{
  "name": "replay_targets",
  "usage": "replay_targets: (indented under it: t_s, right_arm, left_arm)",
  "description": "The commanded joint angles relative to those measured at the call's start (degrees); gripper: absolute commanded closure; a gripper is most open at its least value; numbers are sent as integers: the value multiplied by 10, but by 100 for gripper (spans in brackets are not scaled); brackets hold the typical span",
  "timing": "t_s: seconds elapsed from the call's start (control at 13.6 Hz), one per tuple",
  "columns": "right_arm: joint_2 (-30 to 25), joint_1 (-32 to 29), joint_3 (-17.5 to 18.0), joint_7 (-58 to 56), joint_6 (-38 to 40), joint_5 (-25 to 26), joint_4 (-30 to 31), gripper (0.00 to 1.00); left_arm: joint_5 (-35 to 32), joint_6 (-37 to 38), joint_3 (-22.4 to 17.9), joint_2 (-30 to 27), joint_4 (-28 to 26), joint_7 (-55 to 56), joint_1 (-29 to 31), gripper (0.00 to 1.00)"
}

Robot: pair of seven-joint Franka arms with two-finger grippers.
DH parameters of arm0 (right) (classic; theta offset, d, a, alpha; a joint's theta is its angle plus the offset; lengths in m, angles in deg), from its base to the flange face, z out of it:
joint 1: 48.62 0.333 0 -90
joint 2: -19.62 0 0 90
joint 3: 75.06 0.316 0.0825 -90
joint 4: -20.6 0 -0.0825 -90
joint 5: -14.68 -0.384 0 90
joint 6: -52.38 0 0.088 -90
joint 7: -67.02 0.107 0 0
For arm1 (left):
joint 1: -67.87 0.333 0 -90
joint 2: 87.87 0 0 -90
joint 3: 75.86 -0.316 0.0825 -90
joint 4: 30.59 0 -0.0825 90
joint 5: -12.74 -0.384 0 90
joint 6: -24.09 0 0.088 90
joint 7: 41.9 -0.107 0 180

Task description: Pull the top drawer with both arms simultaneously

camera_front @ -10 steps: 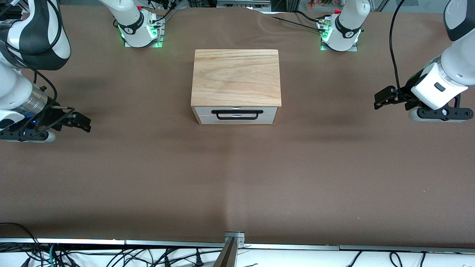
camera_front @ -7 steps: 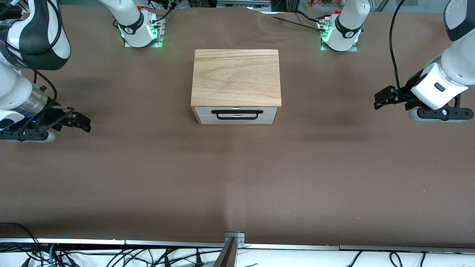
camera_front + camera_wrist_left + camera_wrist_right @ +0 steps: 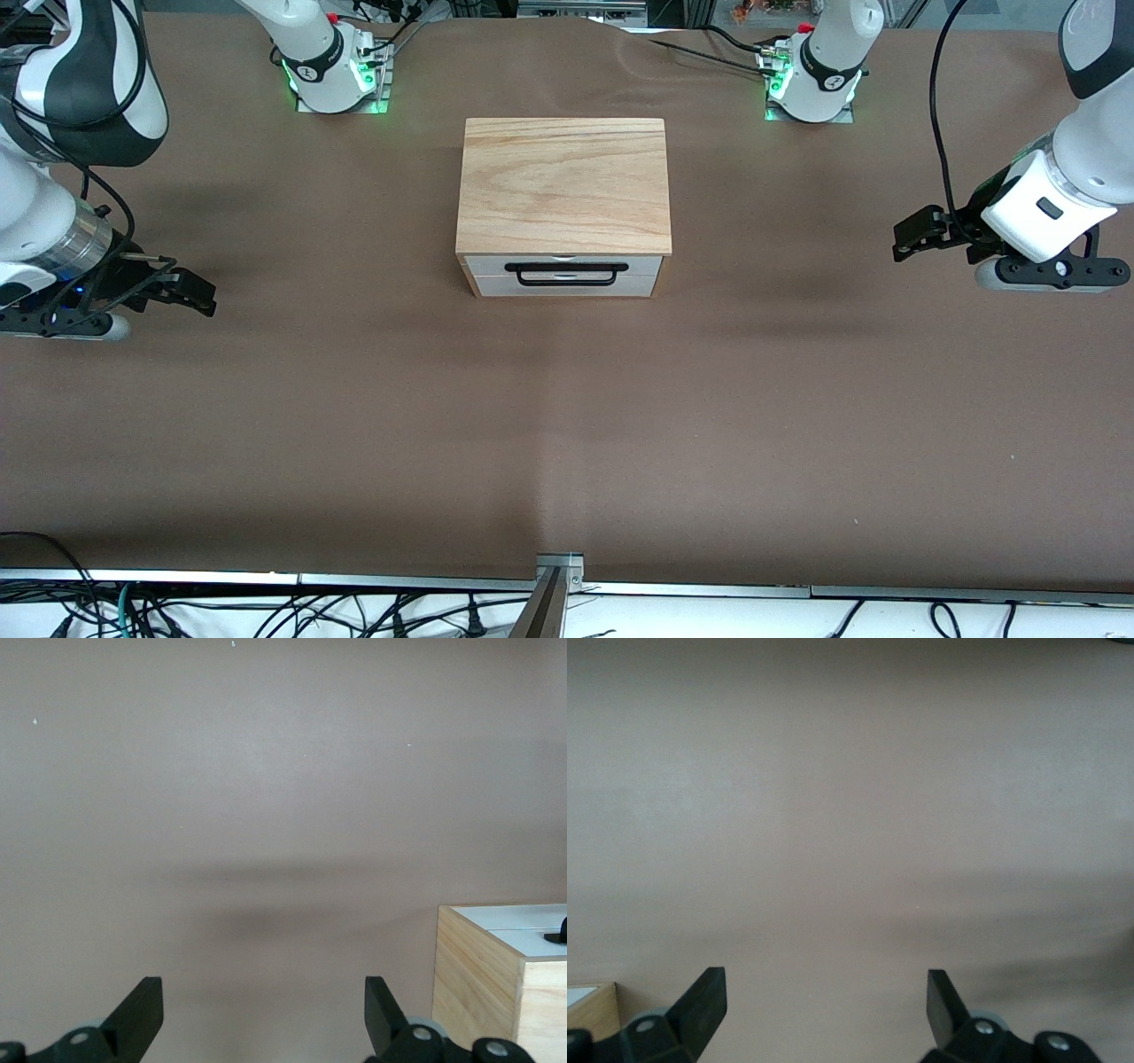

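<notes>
The top drawer (image 3: 642,264) is shut in the small cabinet (image 3: 563,186) at mid-table. Its white front and black wire loop handle (image 3: 565,266) face the front camera. My left gripper (image 3: 905,237) is open and empty, high over bare table toward the left arm's end, well apart from the cabinet. In the left wrist view its gripper (image 3: 263,1010) is wide open, with the cabinet's corner (image 3: 474,979) at the edge. My right gripper (image 3: 204,299) is open and empty over bare table toward the right arm's end. The right wrist view shows it (image 3: 824,1005) wide open, with a sliver of the cabinet (image 3: 598,1014).
A brown cloth covers the table (image 3: 567,425). A lower drawer front (image 3: 642,285) sits under the top drawer. The two arm bases (image 3: 332,75) (image 3: 811,80) stand farther from the front camera than the cabinet. Cables hang below the table's near edge (image 3: 266,611).
The right gripper has not moved. The left gripper and the drawer have not moved.
</notes>
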Motion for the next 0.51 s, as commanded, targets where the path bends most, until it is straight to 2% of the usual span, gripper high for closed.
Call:
replay_targets:
  t_s: [0.0,0.44]
  right_arm:
    - [-9,2,-1,15,10,7,1,0]
    - [-9,2,-1,14,25,7,0,0]
  left_arm:
    - [-12,4,4,3,9,-15,5,0]
    - [-12,4,4,3,9,-15,5,0]
